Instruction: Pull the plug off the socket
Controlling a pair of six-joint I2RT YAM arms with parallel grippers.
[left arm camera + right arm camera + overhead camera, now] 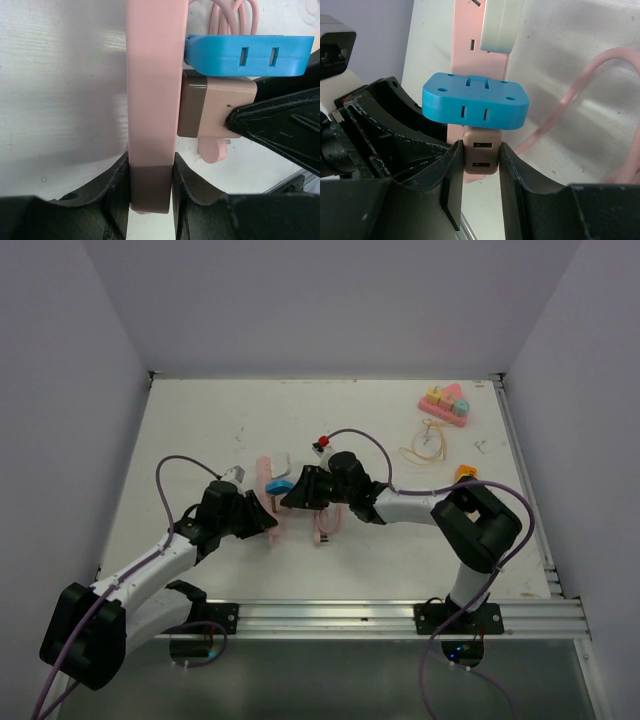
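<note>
While the blue plastic adapter block (475, 100) sits touching the beige rectangular plug (480, 152) I am after, I judge that a crooked pull could drag on both. The plug could also slip from my grip if the long pink plastic socket strip (152, 100) twists. My right jaws stand narrowly apart, pinching the beige plug's two sides where it sits seated in the strip, and my left jaws clamp the strip's near end, one face each.
</note>
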